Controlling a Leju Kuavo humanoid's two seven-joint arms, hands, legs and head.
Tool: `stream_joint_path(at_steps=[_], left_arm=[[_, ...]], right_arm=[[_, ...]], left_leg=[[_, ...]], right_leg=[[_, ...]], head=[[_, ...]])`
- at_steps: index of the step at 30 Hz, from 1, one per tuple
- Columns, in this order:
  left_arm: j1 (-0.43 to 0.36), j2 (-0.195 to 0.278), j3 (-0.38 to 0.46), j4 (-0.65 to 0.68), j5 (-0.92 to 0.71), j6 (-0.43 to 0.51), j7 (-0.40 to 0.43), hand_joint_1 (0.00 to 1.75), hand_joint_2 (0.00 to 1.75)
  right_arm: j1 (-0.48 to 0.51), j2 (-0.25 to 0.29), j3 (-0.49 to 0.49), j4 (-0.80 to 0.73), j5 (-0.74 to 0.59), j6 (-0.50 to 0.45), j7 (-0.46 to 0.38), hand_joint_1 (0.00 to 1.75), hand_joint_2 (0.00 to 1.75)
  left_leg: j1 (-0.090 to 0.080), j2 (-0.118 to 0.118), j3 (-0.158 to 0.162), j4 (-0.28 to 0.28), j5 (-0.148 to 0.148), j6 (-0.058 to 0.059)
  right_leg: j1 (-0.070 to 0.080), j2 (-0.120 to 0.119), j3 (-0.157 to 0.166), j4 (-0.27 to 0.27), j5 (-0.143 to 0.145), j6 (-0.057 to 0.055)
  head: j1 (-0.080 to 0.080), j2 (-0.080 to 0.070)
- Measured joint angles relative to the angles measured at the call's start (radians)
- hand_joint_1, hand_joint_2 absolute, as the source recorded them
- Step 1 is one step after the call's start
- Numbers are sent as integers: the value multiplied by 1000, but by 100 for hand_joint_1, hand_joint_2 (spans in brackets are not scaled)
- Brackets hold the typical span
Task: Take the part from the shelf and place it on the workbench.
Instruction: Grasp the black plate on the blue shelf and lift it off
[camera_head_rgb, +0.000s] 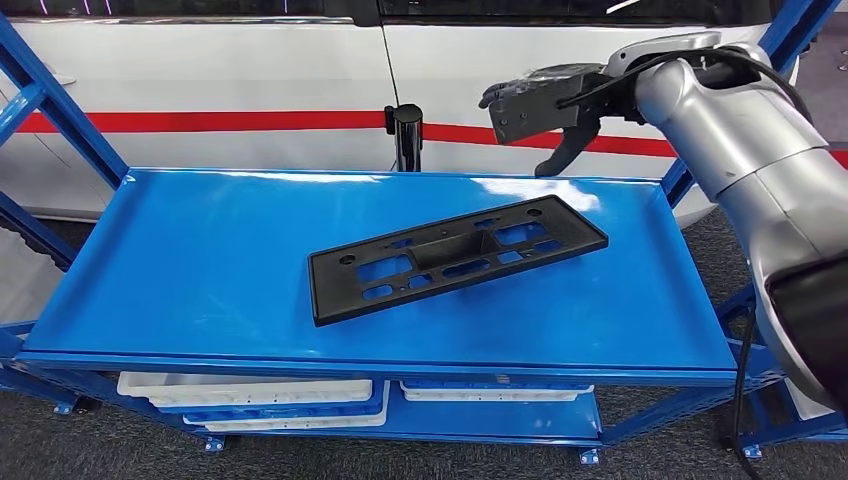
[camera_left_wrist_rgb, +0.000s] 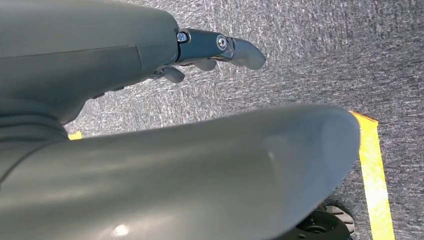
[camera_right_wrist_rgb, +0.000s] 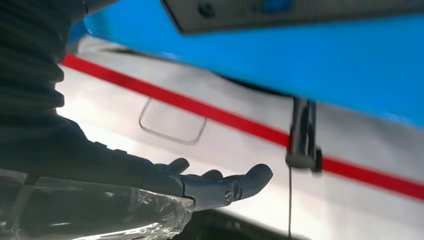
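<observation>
- Lying flat and slightly askew, the long black plastic mounting plate with cut-out slots (camera_head_rgb: 455, 257) rests mid-tray on the glossy blue metal shelf (camera_head_rgb: 190, 270), untouched.
- The right hand (camera_head_rgb: 545, 105) hovers above the shelf's far right corner, well apart from the plate, fingers spread and holding nothing.
- The left hand (camera_left_wrist_rgb: 220, 50) hangs over grey carpet, fingers loosely extended, nothing in them.
- Risk (my judgement): the plate is thin and lies flush, so fingers may skid on the slick tray and push it away instead of getting under an edge.
- A grasp at one end could let the long plate tip and drop.
- A white car with a red barrier belt in front of it stands close behind; a wide swing could hit it.
</observation>
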Motion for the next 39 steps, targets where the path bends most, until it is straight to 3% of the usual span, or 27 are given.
stream_joint_path(at_steps=[5,13,28,39], left_arm=[[1,0,10,0,0,2,1,0,0],[1,0,12,0,0,2,1,0,0],[2,0,29,0,-21,2,4,0,0],[2,3,36,0,-30,-1,-3,0,0]], right_arm=[[0,-22,100,-23,-54,23,38,0,175],[0,-39,158,-38,-78,31,51,0,175],[-10,-120,346,-118,-297,74,154,0,175],[-12,-179,457,-169,-333,24,157,0,175]], left_leg=[[0,0,0,0,0,0],[0,0,0,0,0,0],[0,0,1,0,0,0],[0,0,2,0,0,0]], right_leg=[[0,0,0,0,0,0],[0,0,0,0,0,0],[0,0,2,0,0,0],[0,0,2,0,0,0]], head=[[0,0],[0,0],[0,0],[0,0]])
